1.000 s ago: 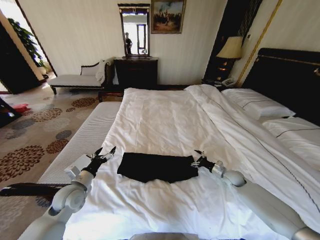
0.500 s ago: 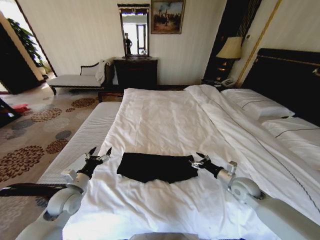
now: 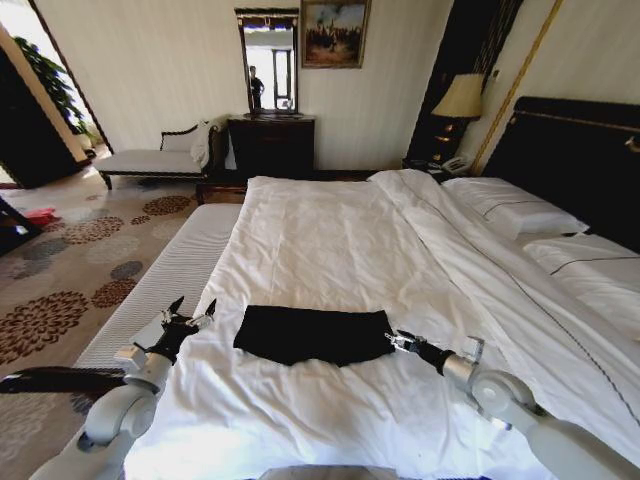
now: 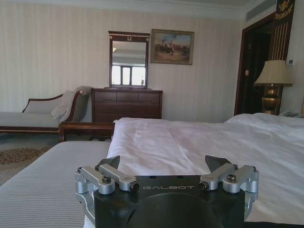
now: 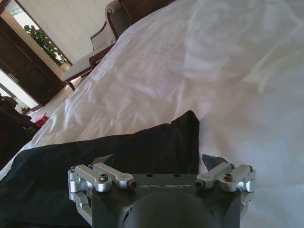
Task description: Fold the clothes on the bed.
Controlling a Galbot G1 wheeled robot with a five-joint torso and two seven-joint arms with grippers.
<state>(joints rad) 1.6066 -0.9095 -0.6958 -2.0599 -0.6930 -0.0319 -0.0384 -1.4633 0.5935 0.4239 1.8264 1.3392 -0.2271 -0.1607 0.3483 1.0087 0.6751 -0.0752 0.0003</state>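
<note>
Bed (image 3: 330,240) carries everything: white duvet spread flat, pillows at the headboard end, the black T-shirt (image 3: 313,333) lying near the side edge closest to the robot. Shirt is already a compact flat rectangle, so my read is we're between folds or at the last one — can't tell how many layers are in it. Left gripper (image 3: 190,313) hangs off the shirt's left end near the bed's left edge, jaws apart, clear of the fabric. Right gripper (image 3: 398,342) sits just beside the shirt's right end, low over the duvet, jaws apart, holding nothing; right wrist view has the black fabric (image 5: 95,161) directly ahead of the open fingers. If another fold is wanted, both grippers need to pinch the shirt's end corners only — duvet under it is soft and easy to grab by mistake. No containers in play.
</note>
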